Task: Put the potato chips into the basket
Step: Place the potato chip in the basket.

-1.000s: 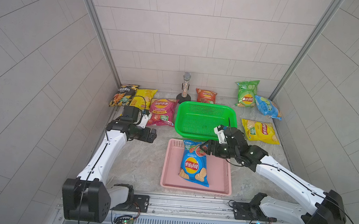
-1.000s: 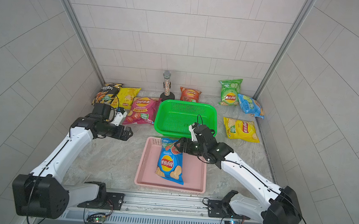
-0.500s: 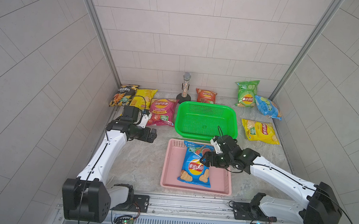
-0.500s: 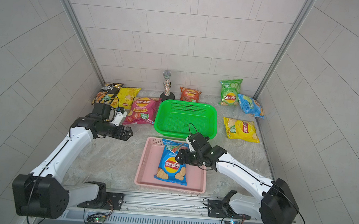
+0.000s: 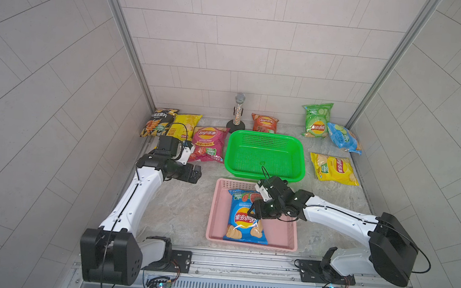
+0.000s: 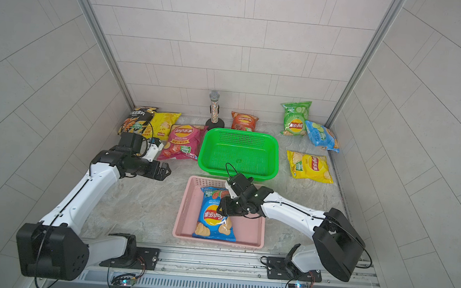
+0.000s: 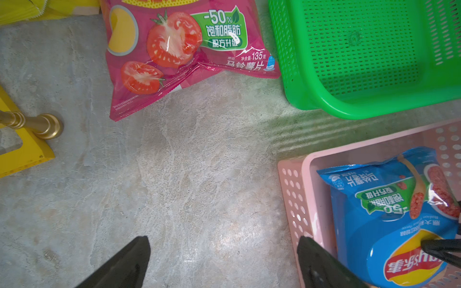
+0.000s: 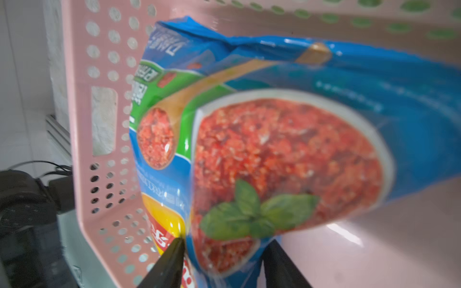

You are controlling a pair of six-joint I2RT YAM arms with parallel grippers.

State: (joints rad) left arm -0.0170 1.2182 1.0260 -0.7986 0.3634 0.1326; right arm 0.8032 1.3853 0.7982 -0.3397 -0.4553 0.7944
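A blue potato chips bag (image 5: 245,217) (image 6: 214,220) (image 8: 287,149) lies in the pink basket (image 5: 212,205) (image 6: 183,203) (image 8: 79,124). My right gripper (image 5: 257,209) (image 6: 225,207) (image 8: 224,241) is down on its upper half, with a finger pressed into each side of the bag. The green basket (image 5: 263,177) (image 6: 238,175) (image 7: 324,99) behind it holds nothing. My left gripper (image 5: 196,174) (image 6: 165,170) (image 7: 223,239) hangs open over bare table, just in front of the magenta chips bag (image 5: 207,145) (image 7: 174,49).
More chips bags lie along the back: black (image 5: 158,122), yellow (image 5: 184,126), red-orange (image 5: 264,123), green (image 5: 316,121), light blue (image 5: 343,137), and a yellow one (image 5: 334,169) right of the green basket. A microphone (image 5: 237,112) stands at the back wall.
My right gripper dropped from the bag's far end down onto the blue bag, and its jaws narrowed against it. The left arm stayed still.
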